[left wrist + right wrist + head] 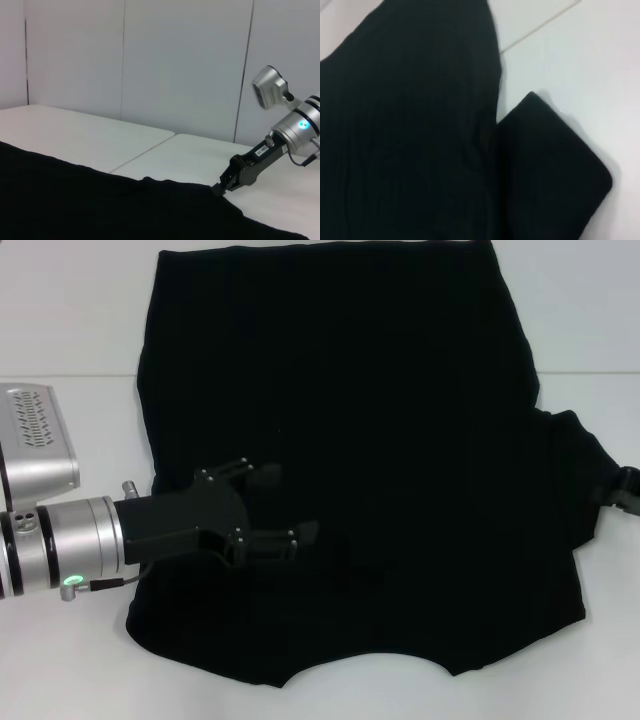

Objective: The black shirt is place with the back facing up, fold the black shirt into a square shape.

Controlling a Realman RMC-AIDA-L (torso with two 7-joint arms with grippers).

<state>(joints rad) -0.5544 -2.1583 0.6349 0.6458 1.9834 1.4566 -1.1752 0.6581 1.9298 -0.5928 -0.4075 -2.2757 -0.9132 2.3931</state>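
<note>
The black shirt (360, 440) lies spread flat on the white table (70, 310), plain side up. Its left edge is straight, and its right sleeve (575, 465) sticks out sideways. My left gripper (284, 506) hovers over the shirt's lower left part, open, with nothing between its fingers. My right gripper (625, 490) is at the table's right side, its tip at the outer edge of the right sleeve. The left wrist view shows the right gripper (221, 188) meeting the cloth's edge (200, 192). In the right wrist view the sleeve (550, 165) lies flat beside the shirt's body (410, 130).
A seam (60, 377) runs across the white table behind the left arm. Bare table surrounds the shirt on the left, right and front. A white wall (175, 65) stands behind the table.
</note>
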